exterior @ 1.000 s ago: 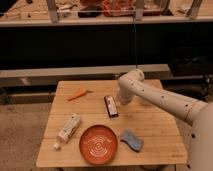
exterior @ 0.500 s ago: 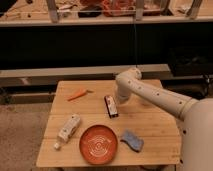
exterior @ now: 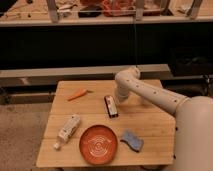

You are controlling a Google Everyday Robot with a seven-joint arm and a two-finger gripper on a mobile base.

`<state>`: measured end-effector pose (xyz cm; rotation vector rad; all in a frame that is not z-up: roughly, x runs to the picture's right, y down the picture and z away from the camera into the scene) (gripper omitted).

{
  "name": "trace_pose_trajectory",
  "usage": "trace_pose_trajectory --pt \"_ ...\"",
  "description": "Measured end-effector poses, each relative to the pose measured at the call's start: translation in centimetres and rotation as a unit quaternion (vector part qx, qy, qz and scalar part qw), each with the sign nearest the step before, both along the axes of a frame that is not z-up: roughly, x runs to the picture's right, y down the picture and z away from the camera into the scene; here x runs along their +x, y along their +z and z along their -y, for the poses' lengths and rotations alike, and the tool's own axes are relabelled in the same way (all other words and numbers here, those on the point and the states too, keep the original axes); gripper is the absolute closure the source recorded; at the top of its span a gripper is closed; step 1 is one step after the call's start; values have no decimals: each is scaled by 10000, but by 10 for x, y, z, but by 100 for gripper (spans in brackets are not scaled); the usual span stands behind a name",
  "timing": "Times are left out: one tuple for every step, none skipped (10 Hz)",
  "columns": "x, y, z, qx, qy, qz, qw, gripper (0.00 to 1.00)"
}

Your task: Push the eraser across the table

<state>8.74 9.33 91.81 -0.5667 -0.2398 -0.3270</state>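
Note:
The eraser (exterior: pixel 111 106), a small black block with a light strip, lies near the middle of the light wooden table (exterior: pixel 155 125), its long side running away from me. My white arm comes in from the lower right, bends above the table's far edge and points down. The gripper (exterior: pixel 119 98) is shut and hangs just right of the eraser's far end, close to it. I cannot tell whether it touches the eraser. It holds nothing.
An orange carrot (exterior: pixel 76 94) lies at the far left. A white tube-like bottle (exterior: pixel 67 130) lies at the front left, a round orange plate (exterior: pixel 98 144) at the front middle, and a blue sponge (exterior: pixel 131 140) right of the plate. Dark shelving stands behind the table.
The arm's bend has shifted slightly left and the gripper has shut beside the eraser. The eraser lies where it was.

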Motion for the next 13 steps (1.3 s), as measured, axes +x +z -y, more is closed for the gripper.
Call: trace_pose_trajectory --pt "0 1 1 -5 -2 7 10000 100" --pt "-1 3 0 -13 -15 19 10000 100" --pt "-2 4 -1 -22 -20 30 10000 100" --pt "-3 6 -1 -43 -27 39 10000 100" --pt "-8 6 -1 -63 -58 65 9999 100" --pt "-12 7 -2 -83 -85 87 9999 100" --pt "-13 8 -3 -102 -104 98 9998 100" --pt "-15 9 -3 -114 -125 110 9998 100" --pt "-17 9 -4 -130 -155 126 9997 100" --pt "-20 9 -4 -142 -181 140 9996 100" --pt "-23 8 -5 -150 -216 157 9995 100" --pt "-28 7 -6 -173 -262 182 9993 100" --pt "-30 6 -6 -188 -291 199 9992 100"
